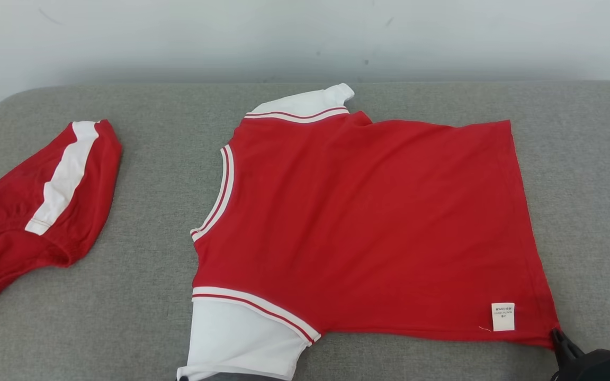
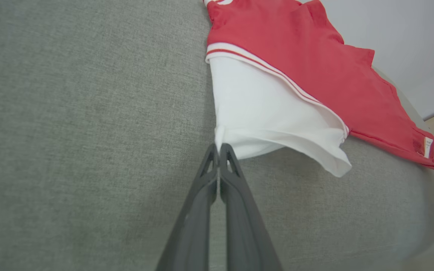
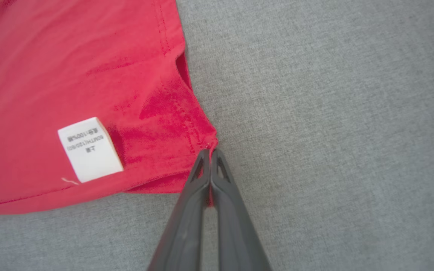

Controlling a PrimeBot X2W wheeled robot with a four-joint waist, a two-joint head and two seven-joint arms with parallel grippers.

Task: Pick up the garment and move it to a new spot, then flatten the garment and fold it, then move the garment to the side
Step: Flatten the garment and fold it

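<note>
- Broadly, a grey fabric-covered bench (image 1: pixel 141 296) spans the head view below a pale wall (image 1: pixel 178 42).
- The red shirt (image 1: pixel 368 227) lies spread flat from the centre to the right of the frame.
- A second red garment with a white stripe (image 1: pixel 35 206) sits bunched at the left edge, well apart.
- The shirt's white sleeve (image 2: pixel 262 113) reaches the bottom edge of the head view.
- A white label (image 1: pixel 502 316) shows near the shirt's lower right corner.
- The left tool (image 2: pixel 219 146) has its fingers pressed together on the sleeve's corner.
- The right tool (image 3: pixel 210 151) is clamped on the shirt's hem corner beside the label.
</note>
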